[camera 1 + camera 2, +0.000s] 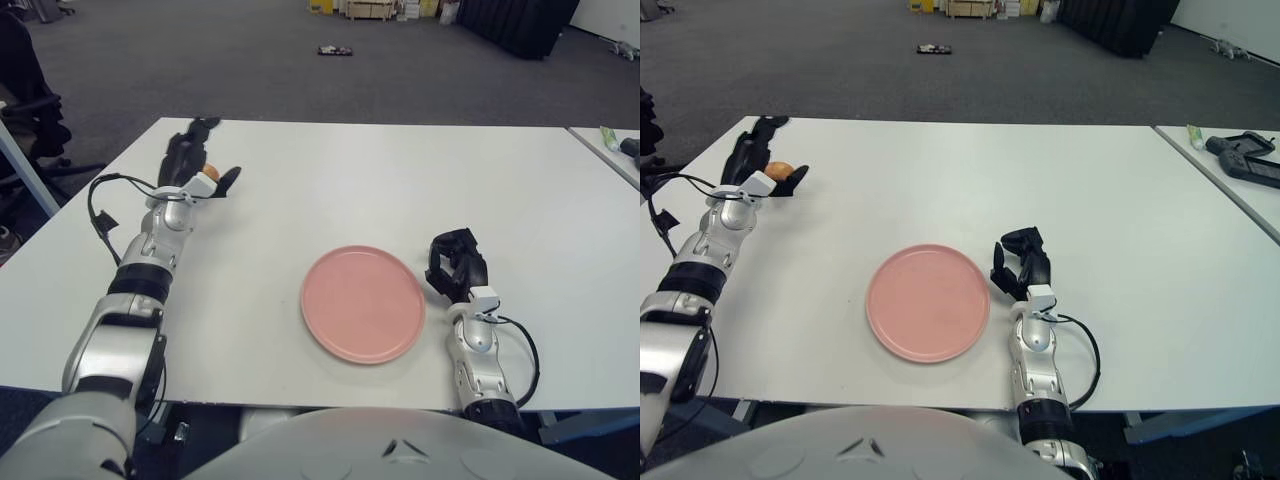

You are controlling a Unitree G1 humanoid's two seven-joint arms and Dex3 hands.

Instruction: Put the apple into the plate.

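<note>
Left hand (190, 160) out near the table's (330, 170) far-left corner, fingers spread above the apple (207, 174). Apple shows between the fingers, low on the tabletop, partly hidden by the hand. Fingers look open above it, not closed; can't tell if any are touching it, so no firm grip as far as I can see. Plate (363, 302) is near the front edge, about mid-table, nothing on it, well apart from the apple. Right hand (456, 263) shows just beside the plate's right side, fingers curled, holding nothing. Progress: early. Reach still under way; grasp, lift, carry across toward the front edge and release onto the plate all left to do.
</note>
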